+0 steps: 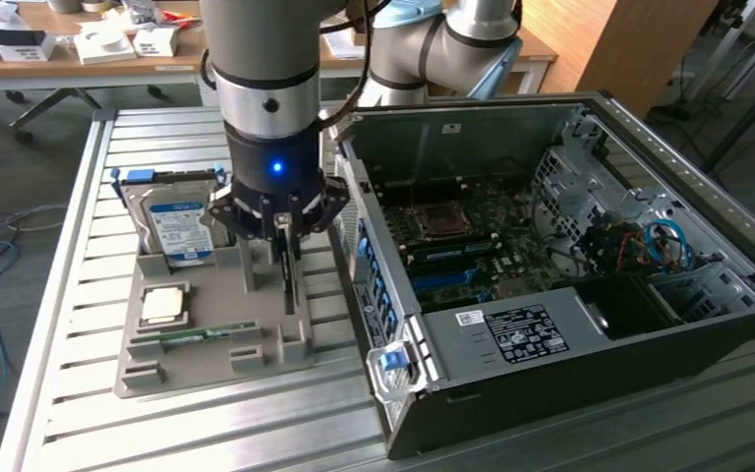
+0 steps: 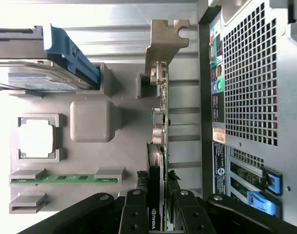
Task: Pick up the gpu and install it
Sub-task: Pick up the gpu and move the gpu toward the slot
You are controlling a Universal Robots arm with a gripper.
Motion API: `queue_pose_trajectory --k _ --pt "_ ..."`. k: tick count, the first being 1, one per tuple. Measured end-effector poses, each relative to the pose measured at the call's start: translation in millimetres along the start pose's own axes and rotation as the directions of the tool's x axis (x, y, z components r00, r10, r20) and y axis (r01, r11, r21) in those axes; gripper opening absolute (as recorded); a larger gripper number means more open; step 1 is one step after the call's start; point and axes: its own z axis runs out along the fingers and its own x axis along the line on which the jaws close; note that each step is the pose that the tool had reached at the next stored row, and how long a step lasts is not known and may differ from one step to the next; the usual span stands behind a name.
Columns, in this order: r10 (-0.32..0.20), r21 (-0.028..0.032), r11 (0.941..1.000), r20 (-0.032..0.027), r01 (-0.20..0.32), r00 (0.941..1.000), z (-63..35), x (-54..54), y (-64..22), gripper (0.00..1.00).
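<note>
- Exterior view — step in hand: the lift. The gripper (image 1: 282, 236) is down over the gray holder tray (image 1: 220, 369), straddling the gpu (image 1: 288, 285), which hangs edge-on, clear of its slots, above the side of the tray nearest the computer case (image 1: 509, 393).
- Gpu already lifted, by the look of it; install not begun.
- Tray contents: hard drive (image 1: 178, 221) upright in the far slot, processor chip (image 1: 165, 305) flat in a square pocket, memory stick (image 1: 194, 334) lying in a narrow slot.
- Case lies on its side with the panel off, motherboard (image 1: 470, 236) exposed — no card seated that I can make out.
- Wrist view — the fingers (image 2: 134, 214) flank the gpu (image 2: 156, 161) on both faces; the jaws look pressed onto the card, pinching it.
- The card's metal bracket (image 2: 164, 41) sits at the far end, still in line with the tray's slot blocks.
- Judgement: the card is already free, since the blocks no longer hold its ends, and the case wall (image 2: 250, 73) is just beside.
</note>
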Motion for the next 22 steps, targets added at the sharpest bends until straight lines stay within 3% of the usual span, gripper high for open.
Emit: queue_pose_trajectory --k 22 --pt "0.000 -0.0058 1.0000 -0.0003 0.000 1.0000 -68.5 -5.0 3.5 0.26"
